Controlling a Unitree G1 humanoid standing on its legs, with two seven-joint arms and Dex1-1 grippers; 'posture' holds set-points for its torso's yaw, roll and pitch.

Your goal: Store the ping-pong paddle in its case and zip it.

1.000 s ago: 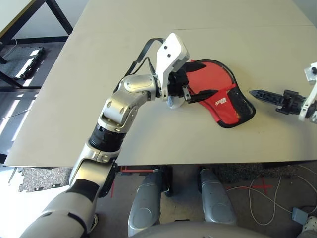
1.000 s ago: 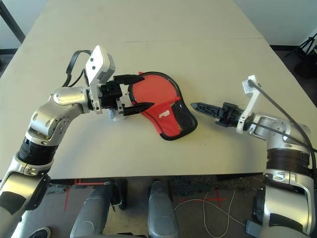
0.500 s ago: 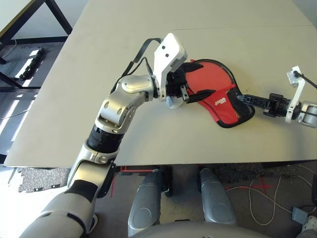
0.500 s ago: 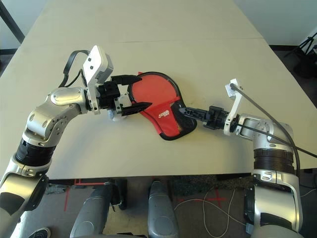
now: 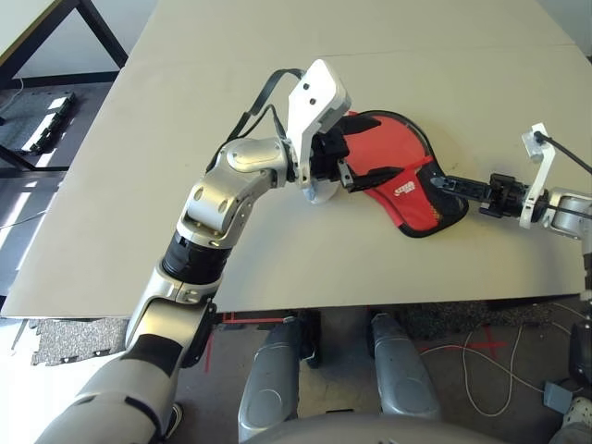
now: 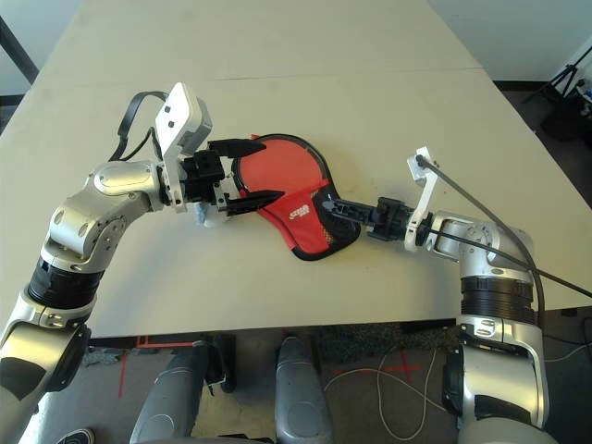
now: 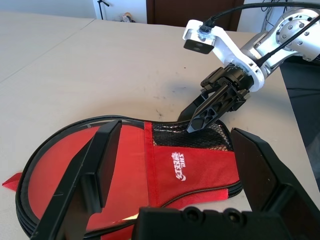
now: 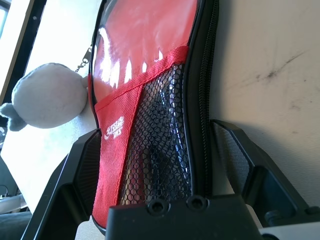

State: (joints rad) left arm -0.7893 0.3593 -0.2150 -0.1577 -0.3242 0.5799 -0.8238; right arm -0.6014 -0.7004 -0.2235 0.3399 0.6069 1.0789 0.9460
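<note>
The case [image 6: 282, 190] is red with black trim, a black mesh pocket and a small white logo. A pale grey lumpy ball [image 8: 47, 97] lies beside it. The tabletop [image 6: 277, 74] is plain beige. Both end effectors, left [image 6: 250, 174] and right [image 6: 335, 207], are black on silver arms.

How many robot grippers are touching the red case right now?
2: the left gripper straddles the case at its rounded end; the right gripper is on the mesh-pocket end.

A lab or workshop: bare beige worktable [image 5: 277, 55], cables [image 5: 481, 370] on a taped floor [image 5: 490, 350].
</note>
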